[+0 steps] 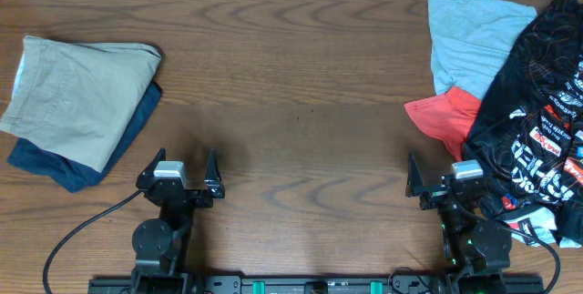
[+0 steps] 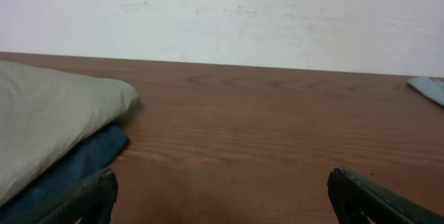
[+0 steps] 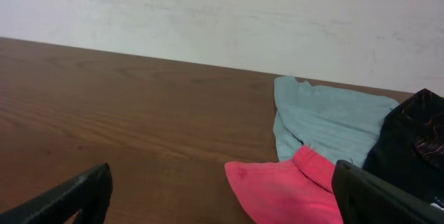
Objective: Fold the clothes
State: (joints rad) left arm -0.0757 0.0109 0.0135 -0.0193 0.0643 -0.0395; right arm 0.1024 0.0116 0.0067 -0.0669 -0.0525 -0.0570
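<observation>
The black jersey (image 1: 537, 103) with orange lines and white lettering lies crumpled in a heap at the table's right edge. Its dark edge also shows at the far right of the right wrist view (image 3: 409, 141). My right gripper (image 1: 435, 171) sits at the near edge just left of the heap, open and empty. In its own view the right gripper (image 3: 222, 186) has nothing between its wide-spread fingers. My left gripper (image 1: 188, 162) rests at the near left, open over bare wood, and the left gripper (image 2: 222, 189) holds nothing.
A folded beige garment (image 1: 77, 98) lies on a navy one (image 1: 55, 167) at the left. A light blue shirt (image 1: 469, 44) and a red garment (image 1: 446, 116) lie beside the jersey heap. Brown wood (image 1: 301, 85) spans the middle.
</observation>
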